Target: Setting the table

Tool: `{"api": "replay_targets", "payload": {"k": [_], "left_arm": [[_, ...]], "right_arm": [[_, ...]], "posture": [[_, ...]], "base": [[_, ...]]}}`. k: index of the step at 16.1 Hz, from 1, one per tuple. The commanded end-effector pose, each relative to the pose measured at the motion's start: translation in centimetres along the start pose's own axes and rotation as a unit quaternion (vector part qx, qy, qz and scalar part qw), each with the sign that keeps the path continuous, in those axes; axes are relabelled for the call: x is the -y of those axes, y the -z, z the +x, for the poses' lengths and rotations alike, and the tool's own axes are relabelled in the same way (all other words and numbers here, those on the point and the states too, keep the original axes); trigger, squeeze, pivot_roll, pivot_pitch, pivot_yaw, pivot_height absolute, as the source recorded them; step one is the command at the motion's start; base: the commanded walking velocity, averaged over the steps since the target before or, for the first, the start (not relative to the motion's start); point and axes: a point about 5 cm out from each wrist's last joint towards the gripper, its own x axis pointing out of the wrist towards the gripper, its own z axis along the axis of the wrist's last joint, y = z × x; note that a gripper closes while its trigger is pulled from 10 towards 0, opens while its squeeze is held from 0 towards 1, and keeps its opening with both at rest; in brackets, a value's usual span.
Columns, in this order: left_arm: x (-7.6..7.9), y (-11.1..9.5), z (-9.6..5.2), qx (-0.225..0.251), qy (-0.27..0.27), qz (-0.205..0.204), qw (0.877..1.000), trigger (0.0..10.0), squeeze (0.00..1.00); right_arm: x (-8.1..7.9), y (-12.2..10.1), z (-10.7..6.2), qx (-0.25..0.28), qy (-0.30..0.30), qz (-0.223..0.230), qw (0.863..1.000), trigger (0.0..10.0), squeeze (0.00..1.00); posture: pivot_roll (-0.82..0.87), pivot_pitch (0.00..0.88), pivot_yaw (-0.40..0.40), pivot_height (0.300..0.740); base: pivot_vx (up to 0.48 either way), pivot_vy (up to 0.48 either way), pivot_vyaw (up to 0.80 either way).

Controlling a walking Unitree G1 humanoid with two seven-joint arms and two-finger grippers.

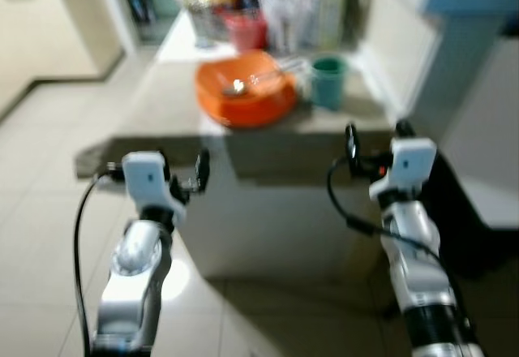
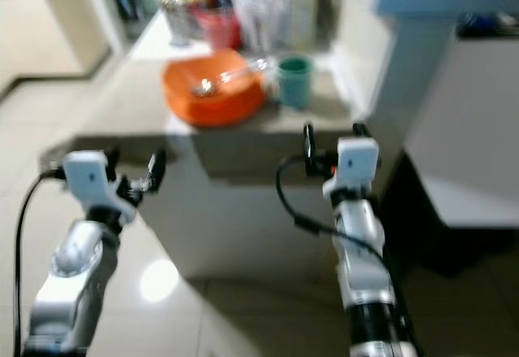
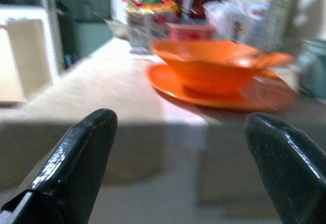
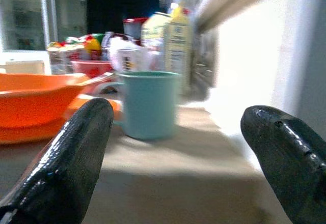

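**Blurred approach, both pincers short of the table edge**

Nearest you, both arms were raised level with the table's front edge. Your left pincer [image 1: 200, 170] stood wide open and held nothing, and your right pincer [image 4: 175, 155] was likewise spread wide and empty. The table [image 1: 154, 105] lay just ahead of both, its near edge in shadow. Beyond that edge sat the orange bowl [image 1: 243, 89] on its orange plate [image 3: 224, 94], with what looked like a spoon [image 1: 253, 81] resting in it. Just beside the bowl, on your right, stood the teal cup [image 1: 328, 81]. Farther back, packets and bottles [image 4: 168, 35] crowded the table's far end.

The head views were blurred, so judging reach was risky. I'd judge that an advance could knock fingers into the table edge, or a reach for the cup could nudge the bowl and tip the spoon out.
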Motion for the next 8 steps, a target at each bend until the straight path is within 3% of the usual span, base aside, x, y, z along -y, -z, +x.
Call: {"api": "replay_targets", "payload": {"k": [1, 5, 8], "left_arm": [[-0.7, -0.2, -0.1, 0.003, -0.009, 0.010, 1.000, 10.0, 0.00], [-0.8, -0.5, 0.5, 0.003, 0.000, 0.020, 1.000, 10.0, 0.00], [-1.1, -0.8, 1.1, 0.005, 0.002, 0.018, 1.000, 10.0, 0.00]], "right_arm": [[-0.5, 0.1, -0.1, -0.001, 0.001, -0.003, 1.000, 10.0, 0.00], [0.1, 0.7, -0.1, -0.017, 0.027, -0.013, 0.999, 10.0, 0.00], [-0.4, 1.0, -0.1, -0.027, 0.014, 0.001, 1.000, 10.0, 0.00]], "posture": [[-0.12, 0.000, 0.079, 0.740], [-0.12, 0.000, 0.083, 0.740], [-0.12, 0.000, 0.085, 0.740]], "base": [[0.000, 0.000, 0.00], [0.000, 0.000, 0.00], [0.000, 0.000, 0.00]]}}
